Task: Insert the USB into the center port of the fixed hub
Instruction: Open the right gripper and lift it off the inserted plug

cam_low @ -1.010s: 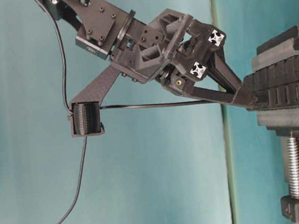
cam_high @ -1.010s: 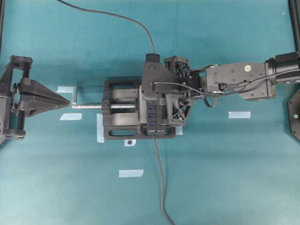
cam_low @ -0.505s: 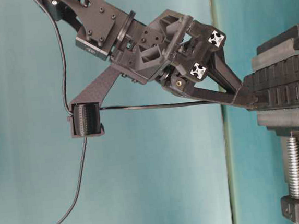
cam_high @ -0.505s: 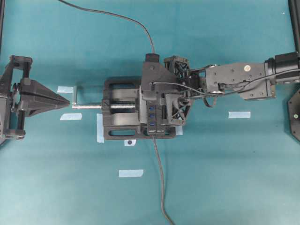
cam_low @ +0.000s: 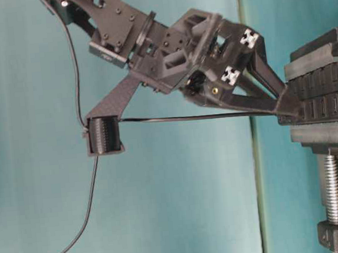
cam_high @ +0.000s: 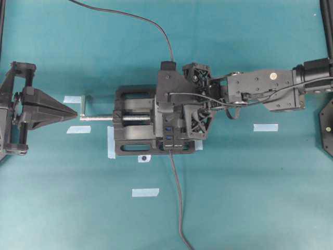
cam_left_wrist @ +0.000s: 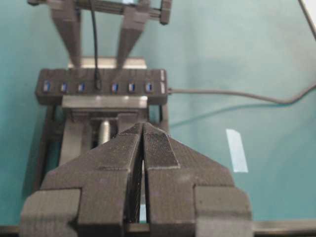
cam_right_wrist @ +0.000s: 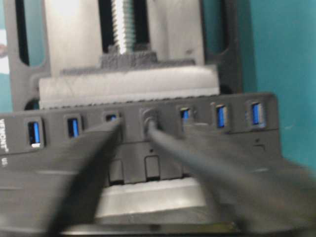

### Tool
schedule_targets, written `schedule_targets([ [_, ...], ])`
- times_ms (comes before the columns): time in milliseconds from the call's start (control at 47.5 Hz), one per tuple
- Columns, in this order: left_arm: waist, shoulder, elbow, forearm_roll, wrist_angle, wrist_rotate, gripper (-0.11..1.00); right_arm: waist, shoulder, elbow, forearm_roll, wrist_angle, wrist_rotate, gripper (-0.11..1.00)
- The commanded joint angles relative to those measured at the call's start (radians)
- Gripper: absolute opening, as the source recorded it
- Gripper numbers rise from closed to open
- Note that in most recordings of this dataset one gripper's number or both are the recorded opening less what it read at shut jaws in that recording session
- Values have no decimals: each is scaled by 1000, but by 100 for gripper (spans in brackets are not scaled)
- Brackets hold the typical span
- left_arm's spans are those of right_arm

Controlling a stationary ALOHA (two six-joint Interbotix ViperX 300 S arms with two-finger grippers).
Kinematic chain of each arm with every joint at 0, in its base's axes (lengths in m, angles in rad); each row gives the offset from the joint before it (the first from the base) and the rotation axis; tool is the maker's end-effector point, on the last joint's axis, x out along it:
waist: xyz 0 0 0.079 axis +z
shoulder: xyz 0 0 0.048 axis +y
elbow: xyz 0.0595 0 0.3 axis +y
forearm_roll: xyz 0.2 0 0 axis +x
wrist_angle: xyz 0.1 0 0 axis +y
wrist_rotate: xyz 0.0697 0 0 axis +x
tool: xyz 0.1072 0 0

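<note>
The fixed hub point(cam_left_wrist: 158, 94) is a black bar with a row of blue slots, clamped in a vise. The USB point(cam_left_wrist: 97, 83), a small black plug on a thin cable, is seated in the center port and hides it. The same USB point(cam_right_wrist: 149, 118) shows in the right wrist view, with slots either side. My right gripper point(cam_right_wrist: 150, 126) is open, its fingers point(cam_right_wrist: 94, 148) spread clear on both sides of the plug. From above, my right gripper point(cam_high: 174, 112) covers much of the hub point(cam_high: 168, 136). My left gripper point(cam_high: 73, 112) is shut and empty, far left.
A bulky black vise point(cam_high: 132, 122) with a silver screw point(cam_high: 99, 118) holds the hub. The hub's own cable point(cam_high: 177, 198) trails toward the near edge. The USB cable point(cam_high: 130, 18) loops off the far side. Tape strips point(cam_high: 145, 192) lie on the teal mat.
My right gripper's jaws have spread apart off the plug, and the arm has shifted slightly toward the hub. The plug stays in the hub. The left arm has not moved.
</note>
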Motion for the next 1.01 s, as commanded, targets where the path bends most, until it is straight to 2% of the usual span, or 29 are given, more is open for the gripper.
schedule_targets([
  [0,-2,3,-26,0,-6,-2,0,0,-21,-25,2,3,8,81],
  [989,-2,3,-25,2,-6,-2,0,2,-40,-23,0,3,6,80],
])
